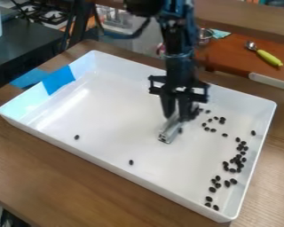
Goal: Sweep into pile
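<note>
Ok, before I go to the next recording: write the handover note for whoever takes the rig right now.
Gripper: over the tray, closed on a short metal bar that slants down toward the tray floor.
Beans: most of the dark beans lie in a loose, curving band toward the right side of the white tray. A few are close by the gripper and bar. Two strays sit apart: one at the left, one near the front wall.
Done: no single pile; the right side is only loosely bunched.
Left: bring in both strays and draw the band together.

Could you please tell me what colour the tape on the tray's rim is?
Blue, clear in the camera view.
</note>
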`<state>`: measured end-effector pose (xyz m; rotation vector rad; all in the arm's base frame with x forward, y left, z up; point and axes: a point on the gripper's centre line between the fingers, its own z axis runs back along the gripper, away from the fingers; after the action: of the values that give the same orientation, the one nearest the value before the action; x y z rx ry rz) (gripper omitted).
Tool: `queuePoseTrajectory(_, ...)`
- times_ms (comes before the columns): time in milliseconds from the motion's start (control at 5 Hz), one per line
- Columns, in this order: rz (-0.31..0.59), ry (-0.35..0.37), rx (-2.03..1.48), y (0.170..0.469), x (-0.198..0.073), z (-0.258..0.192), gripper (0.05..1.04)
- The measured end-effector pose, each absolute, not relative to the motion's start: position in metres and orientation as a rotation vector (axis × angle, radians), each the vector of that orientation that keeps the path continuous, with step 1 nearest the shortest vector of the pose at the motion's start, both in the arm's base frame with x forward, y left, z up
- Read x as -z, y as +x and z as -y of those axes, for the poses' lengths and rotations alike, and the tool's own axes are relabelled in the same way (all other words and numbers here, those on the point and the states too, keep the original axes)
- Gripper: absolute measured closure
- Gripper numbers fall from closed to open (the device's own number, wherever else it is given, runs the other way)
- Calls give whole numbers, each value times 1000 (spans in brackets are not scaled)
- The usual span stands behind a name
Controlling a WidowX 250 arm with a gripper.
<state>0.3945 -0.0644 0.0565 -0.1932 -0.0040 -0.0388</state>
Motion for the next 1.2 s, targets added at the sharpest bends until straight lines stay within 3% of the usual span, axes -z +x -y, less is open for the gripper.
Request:
queuePoseTrajectory(400, -5, -217, 44, 393, -56, 86, 762)
queuePoseTrajectory(800, -22, -256, 122, 380, -57, 135, 762)
queuePoseTrajectory(1200, -31, -291, 131, 374, -67, 122, 762)
